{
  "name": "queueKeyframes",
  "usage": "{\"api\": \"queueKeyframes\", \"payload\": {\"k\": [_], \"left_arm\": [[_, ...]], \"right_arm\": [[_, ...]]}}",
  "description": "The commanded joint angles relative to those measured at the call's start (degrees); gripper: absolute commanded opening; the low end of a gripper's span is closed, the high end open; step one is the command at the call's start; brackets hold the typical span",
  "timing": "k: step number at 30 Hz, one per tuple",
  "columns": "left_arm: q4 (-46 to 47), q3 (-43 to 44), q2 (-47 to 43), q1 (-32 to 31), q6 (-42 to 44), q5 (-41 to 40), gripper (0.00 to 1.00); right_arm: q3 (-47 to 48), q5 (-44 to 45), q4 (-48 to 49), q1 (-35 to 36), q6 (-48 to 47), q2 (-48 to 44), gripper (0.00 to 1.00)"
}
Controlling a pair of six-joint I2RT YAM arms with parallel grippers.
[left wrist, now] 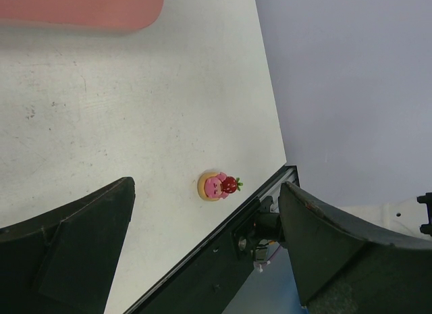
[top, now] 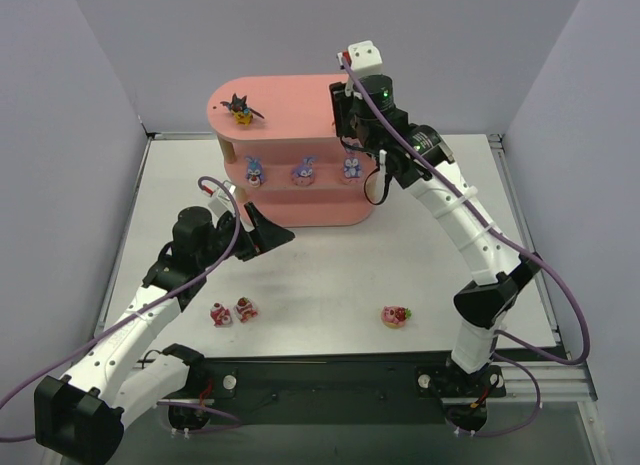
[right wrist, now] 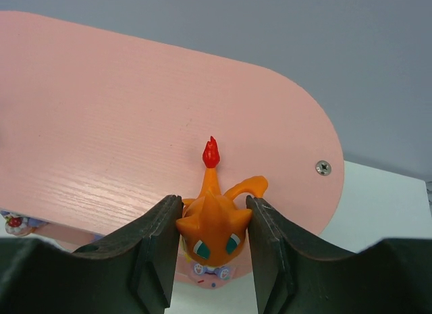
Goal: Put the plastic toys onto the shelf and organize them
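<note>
Left gripper point(left wrist: 208, 191) hangs wide open over the table point(top: 330, 275), at the shelf's point(top: 290, 103) 7 o'clock. Two red-and-white toys point(top: 245, 308) lie at its 6. Bat point(top: 240, 109) sits at the top board's 9 o'clock end. Three bunnies point(top: 303, 170) line the middle tier. A third red toy point(top: 395, 316) lies at the shelf's 5. Right gripper point(right wrist: 212, 207) clamps the orange toy point(right wrist: 210, 236) over the board's 3 o'clock end.

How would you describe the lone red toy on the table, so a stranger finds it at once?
Start at the pink shelf at the table's far side. Come toward the right arm's base: there lies a red-and-pink toy. It sits alone; its two lookalikes stand together far to the left.
</note>
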Motion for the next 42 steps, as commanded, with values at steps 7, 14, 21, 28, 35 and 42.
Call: {"api": "queueKeyframes", "payload": {"k": [7,14,21,28,35,42], "left_arm": [[0.77,-0.55,-0.5,0.31,0.32,1.07,0.97],[0.77,-0.9,-0.85,0.31,-0.03,1.33,0.97],[0.86,-1.34,-1.2,0.31,-0.3,1.42,0.97],[0.95,-1.42,-1.29,0.31,-0.47,1.33,0.97],[0.86,-1.51,-1.55,0.31,-0.56,1.24,0.97],[0.95,-1.6,-1.64,0.31,-0.56,1.24,0.97]], "right_arm": [[6.66,-0.98,-4.83,-1.82,2.99,1.58,0.06],[7.72,-1.59,-6.33,-2.44,3.7,2.47,0.12],[8.94,-2.04,-6.59,-2.88,4.05,3.34,0.23],[10.62,-2.74,-7.21,-3.14,4.14,4.57,0.34],[11.23,-2.74,-7.21,-3.32,4.14,4.49,0.47],[12.02,-2.56,-7.12,-3.41,4.49,4.93,0.51]]}}
